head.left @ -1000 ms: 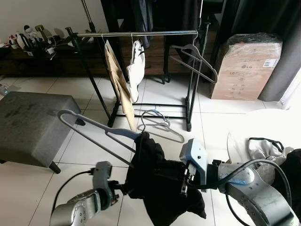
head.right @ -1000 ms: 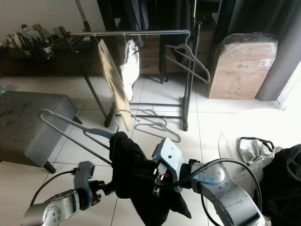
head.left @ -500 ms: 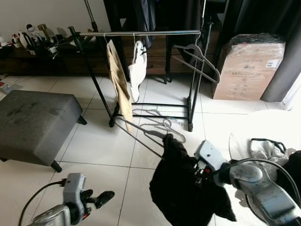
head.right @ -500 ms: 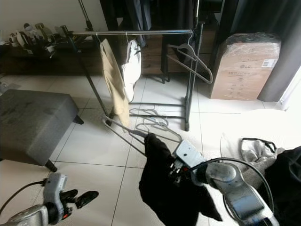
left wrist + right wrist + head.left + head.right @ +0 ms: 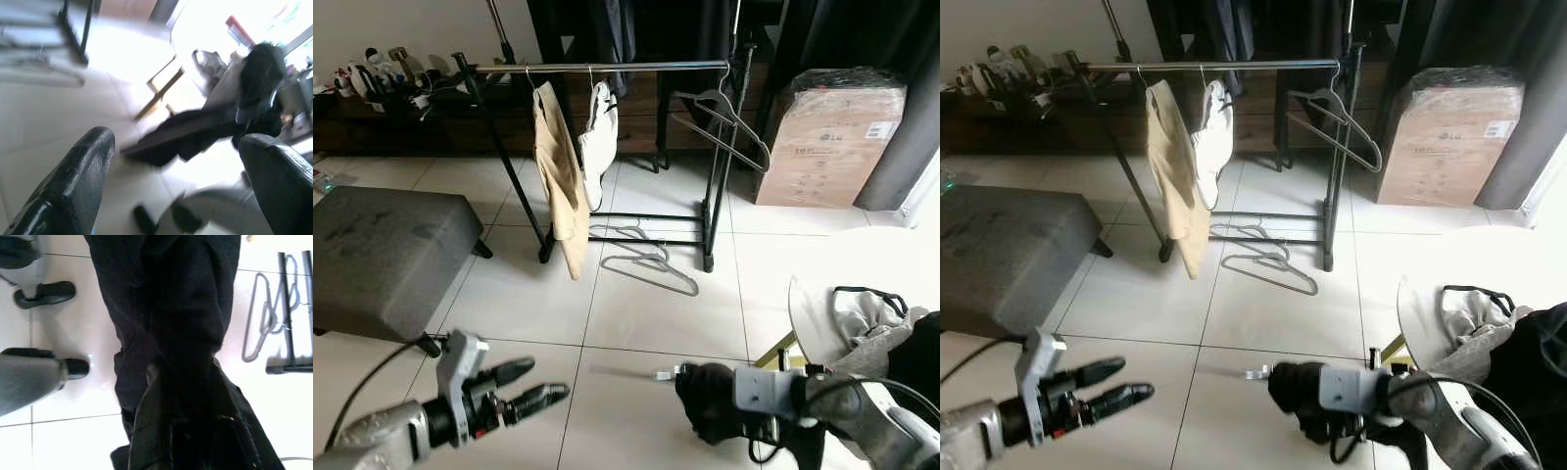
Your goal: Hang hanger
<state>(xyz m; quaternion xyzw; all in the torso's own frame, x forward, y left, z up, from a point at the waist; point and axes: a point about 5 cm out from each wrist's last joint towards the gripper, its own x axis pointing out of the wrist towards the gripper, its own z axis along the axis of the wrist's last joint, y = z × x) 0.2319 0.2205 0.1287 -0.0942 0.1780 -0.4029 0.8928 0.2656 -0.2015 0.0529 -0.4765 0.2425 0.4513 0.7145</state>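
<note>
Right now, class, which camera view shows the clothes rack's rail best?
The left eye view: the clothes rack's rail runs across the frame, with the beige garment and white garment hanging from it. The right eye view matches. The wrist views show blurred or partial glimpses of the rack's base.

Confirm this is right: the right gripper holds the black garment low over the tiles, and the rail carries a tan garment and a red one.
Not quite. Beside the tan garment on the rail hangs a white garment, not a red one, as the left eye view shows. The right gripper does hold the black garment low over the tiles.
</note>
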